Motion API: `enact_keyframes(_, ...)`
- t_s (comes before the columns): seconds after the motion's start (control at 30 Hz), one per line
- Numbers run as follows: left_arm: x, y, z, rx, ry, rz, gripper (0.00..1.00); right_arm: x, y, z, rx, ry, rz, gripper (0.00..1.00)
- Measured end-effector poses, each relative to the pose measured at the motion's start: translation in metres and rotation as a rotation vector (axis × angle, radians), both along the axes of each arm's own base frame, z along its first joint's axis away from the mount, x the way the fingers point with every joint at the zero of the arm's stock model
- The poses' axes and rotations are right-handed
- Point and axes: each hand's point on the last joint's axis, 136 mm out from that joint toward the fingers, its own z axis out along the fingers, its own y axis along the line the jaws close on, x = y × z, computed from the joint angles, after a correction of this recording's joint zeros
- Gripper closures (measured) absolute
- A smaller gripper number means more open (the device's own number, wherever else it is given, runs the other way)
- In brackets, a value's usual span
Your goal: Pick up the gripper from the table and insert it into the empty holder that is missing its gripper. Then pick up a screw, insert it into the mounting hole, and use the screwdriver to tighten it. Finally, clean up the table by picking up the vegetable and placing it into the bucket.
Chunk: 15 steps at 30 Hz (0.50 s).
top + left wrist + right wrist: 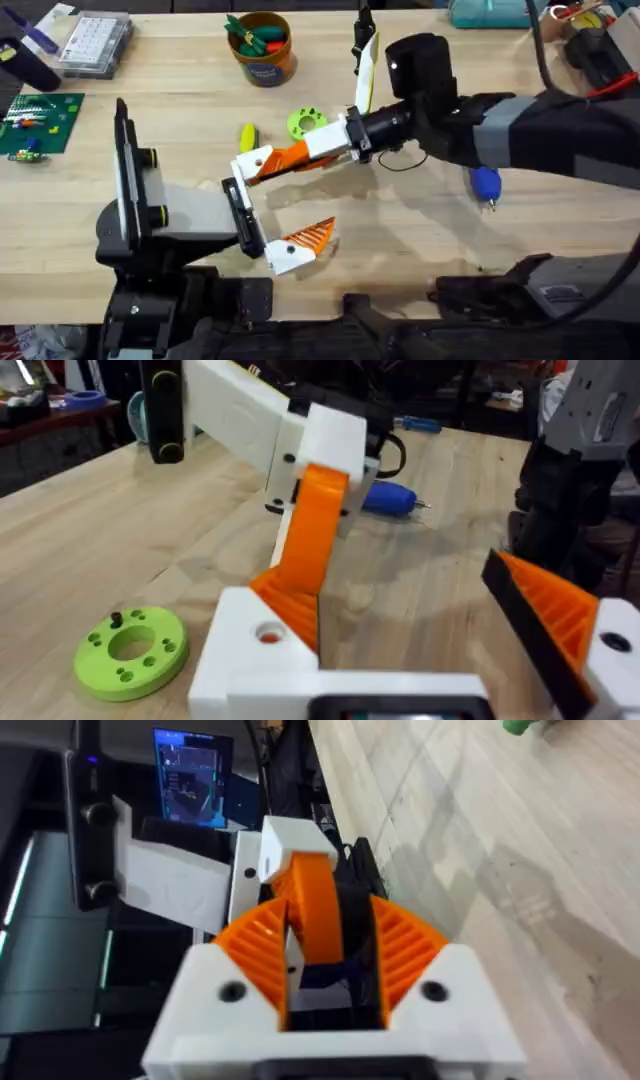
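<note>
Overhead view shows the right hand (296, 160) clamped on the gripper (254, 161), pressing it at the holder (238, 203) on the left hand (270, 215), which is fully open: insertion step, next needs seating before fetching a screw.

The right arm (520, 125) is built of dark, near-black housings with a grey band across the forearm near the right of the overhead frame, and a rounded black joint cap (415, 60) sits at upper centre. A thin black cable (395, 160) loops under its wrist. Its wrist ends in a white block, and the right claw (275, 165) carries ribbed orange fingers. The left arm (185, 215) at lower left has a grey-white body, a black upright plate with two yellow-ringed black knobs (150, 158), and a black bracket (240, 215) at its front end. The left claw (300, 245) has a ribbed orange finger on a white base.
</note>
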Motion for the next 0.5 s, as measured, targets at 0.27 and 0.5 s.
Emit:
enact_keyframes(0.27,-0.004,-0.002,0.0,0.002,-0.008,-0.024,0.01,0.023,-0.02,0.002,0.015,0.008,-0.062,0.3)
enact_keyframes(0.5,-0.004,-0.002,0.0,0.002,-0.008,-0.026,0.01,0.037,-0.039,0.008,0.053,-0.002,-0.081,0.104)
